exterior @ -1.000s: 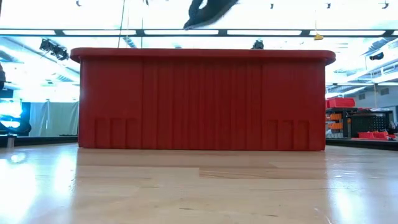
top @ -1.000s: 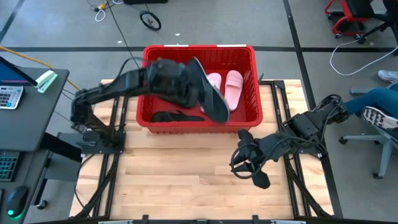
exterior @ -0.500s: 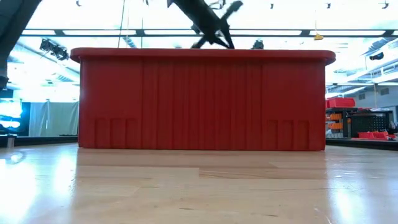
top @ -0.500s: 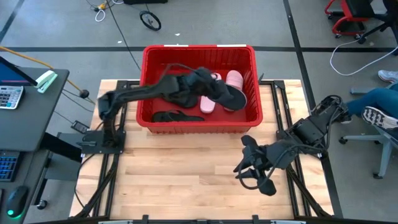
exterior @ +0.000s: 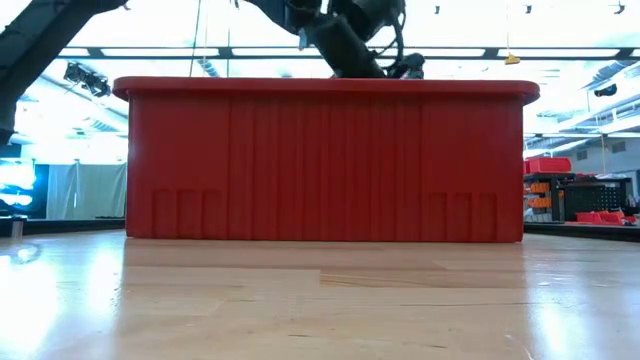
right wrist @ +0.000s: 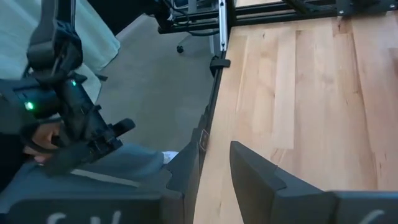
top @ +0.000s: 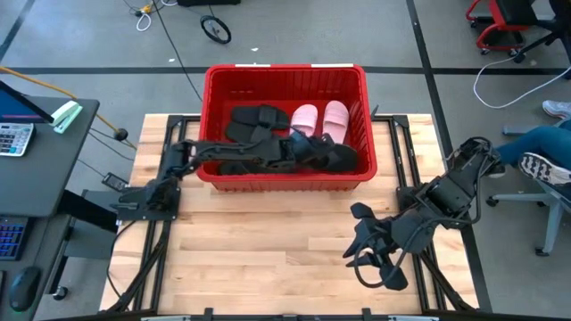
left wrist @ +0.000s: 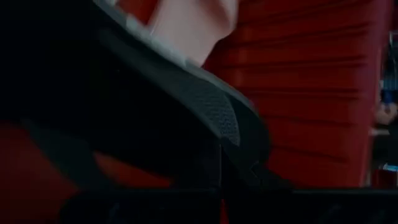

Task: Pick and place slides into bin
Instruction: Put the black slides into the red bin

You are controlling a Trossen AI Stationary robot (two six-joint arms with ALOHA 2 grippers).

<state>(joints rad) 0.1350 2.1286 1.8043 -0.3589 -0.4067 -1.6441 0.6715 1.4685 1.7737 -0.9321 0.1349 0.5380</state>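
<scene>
The red bin [top: 207, 134] stands at the table's far middle. In it lie two pale pink slides [top: 319, 119], a black slide [top: 252, 120] at the far left and a thin black flip-flop [top: 239, 167] by the near wall. My left gripper [top: 305, 153] reaches into the bin and is shut on another black slide [top: 339, 160] low in the near right part. In the left wrist view its dark side and edge show. My right gripper [top: 370, 260] is open and empty over the table's near right. My left gripper holds the black slide at its left end [top: 319, 157]. The gripper and the slide hide the place of contact. The fingers come from the table's left, reaching in over the bin's left wall. The slide sits low in the bin beside the pink slides [left wrist: 193, 25].
Bare wooden table top [top: 268, 241] lies in front of the bin. A person's legs and shoe [top: 540, 160] show beyond the table's right edge. A desk with a keyboard and calculator [top: 13, 138] stands to the left. In the low view the left arm [exterior: 345, 40] shows above the bin's rim.
My left gripper has gone down into the bin and toward the table's right with the black slide. The slide was held tipped up above the bin and now sits low in its near right part. My right gripper has drifted a little toward the table's near edge.
</scene>
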